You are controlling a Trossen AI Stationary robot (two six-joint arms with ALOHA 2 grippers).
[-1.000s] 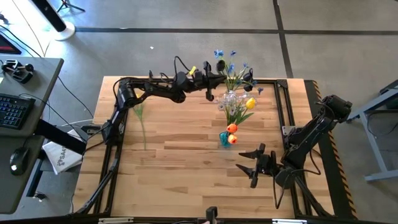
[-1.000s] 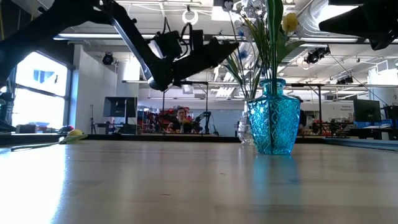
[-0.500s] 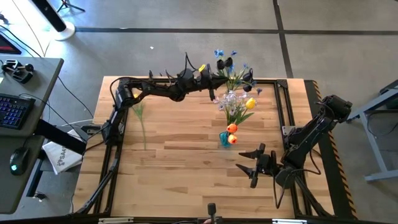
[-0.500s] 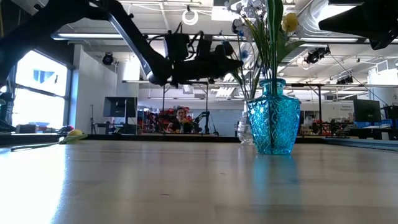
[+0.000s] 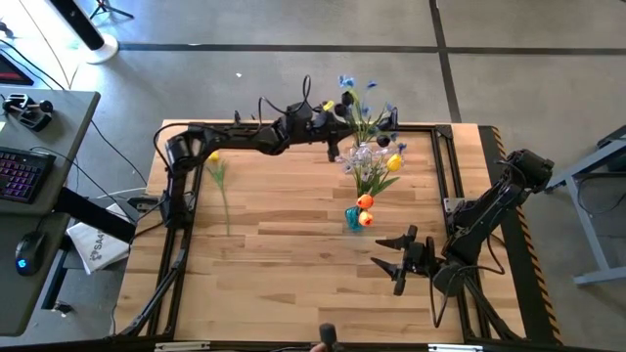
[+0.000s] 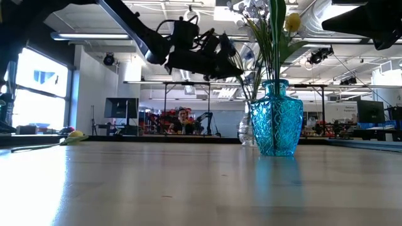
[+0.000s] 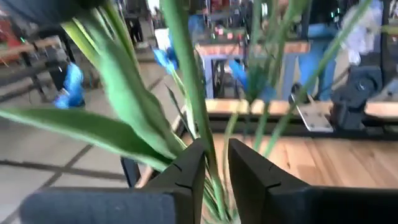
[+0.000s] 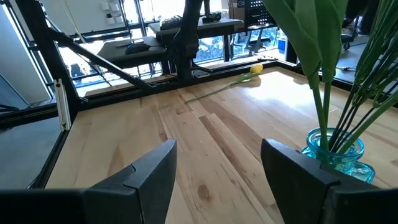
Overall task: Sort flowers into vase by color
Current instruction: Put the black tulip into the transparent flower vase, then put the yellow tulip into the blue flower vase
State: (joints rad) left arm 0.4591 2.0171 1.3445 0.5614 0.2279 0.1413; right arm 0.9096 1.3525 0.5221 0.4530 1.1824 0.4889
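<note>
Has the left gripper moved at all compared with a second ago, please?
Yes. The left gripper has moved down, as seen in the low view.

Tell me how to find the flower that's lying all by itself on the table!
Start at the wooden table and go to its left side, near the base of the left arm. There a yellow flower lies flat on the boards, its thin green stem stretching along the wood. All the other flowers stand upright in the clear vase or the blue vase; only this one lies down alone.
</note>
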